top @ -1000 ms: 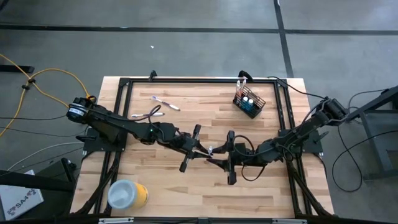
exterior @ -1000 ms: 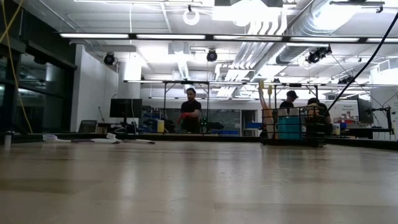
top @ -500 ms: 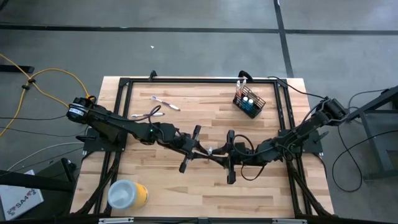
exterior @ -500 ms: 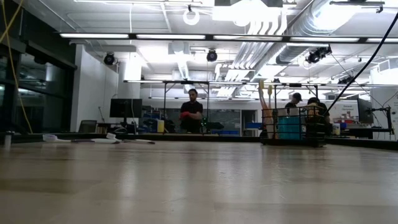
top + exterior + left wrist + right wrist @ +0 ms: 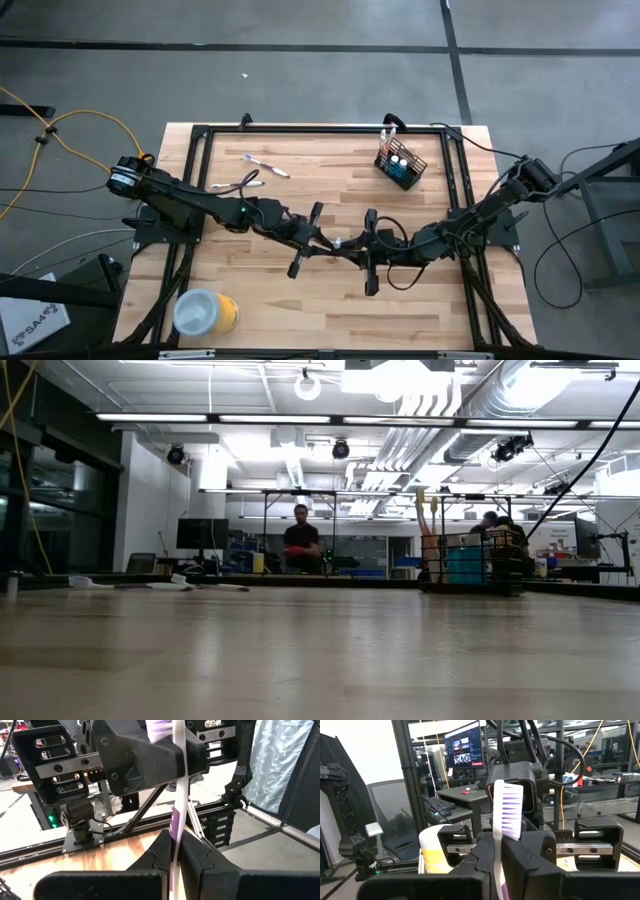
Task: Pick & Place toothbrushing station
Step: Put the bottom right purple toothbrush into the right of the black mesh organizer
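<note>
Pinching 1 toothbrush (image 5: 338, 241) between them, left gripper (image 5: 322, 242) and right gripper (image 5: 350, 244) meet mid-table; 2 brushes (image 5: 250, 172) lie loose, 2 tubes (image 5: 398, 162) in the holder (image 5: 401, 165).

Two dark arms are reaching over one wooden table (image 5: 430, 300). Three toothbrushes are showing: two (image 5: 265, 165) (image 5: 235, 185) are lying at the upper left of the table, and one (image 5: 338, 242) is held by both arms at the centre. One mesh holder (image 5: 401, 165) is standing at the upper right, holding two blue tubes (image 5: 398, 163). One yellow cylinder (image 5: 205, 312) is standing at the lower left.
</note>
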You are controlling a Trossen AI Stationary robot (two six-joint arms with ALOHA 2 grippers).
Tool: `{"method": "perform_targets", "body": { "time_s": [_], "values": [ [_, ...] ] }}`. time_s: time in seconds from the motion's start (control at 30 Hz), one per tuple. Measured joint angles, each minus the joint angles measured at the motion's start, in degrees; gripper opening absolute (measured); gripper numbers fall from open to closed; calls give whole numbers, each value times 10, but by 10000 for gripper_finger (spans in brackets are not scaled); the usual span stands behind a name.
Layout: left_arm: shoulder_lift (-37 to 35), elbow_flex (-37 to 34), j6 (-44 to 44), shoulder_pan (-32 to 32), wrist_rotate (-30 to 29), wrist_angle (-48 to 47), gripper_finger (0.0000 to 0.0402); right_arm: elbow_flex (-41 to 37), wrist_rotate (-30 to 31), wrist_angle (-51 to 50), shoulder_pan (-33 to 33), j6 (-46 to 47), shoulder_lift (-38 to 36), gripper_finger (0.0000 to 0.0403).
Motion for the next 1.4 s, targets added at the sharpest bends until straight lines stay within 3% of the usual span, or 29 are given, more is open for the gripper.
{"method": "perform_targets", "body": {
  "time_s": [0.27,0.63,0.77,1.1,1.4],
  "values": [
    [0,0,22,0,-1,10,23,0,-2,3,0,1,0,12],
    [0,0,54,-7,-3,22,149,0,6,-2,3,4,0,11],
    [0,0,54,-8,-3,22,168,0,78,-31,15,-1,0,11],
    [0,0,56,-9,0,19,170,0,269,-53,97,-19,-15,11],
    [0,0,54,-9,-2,19,171,0,392,-51,189,-11,-15,11]
  ]
}}
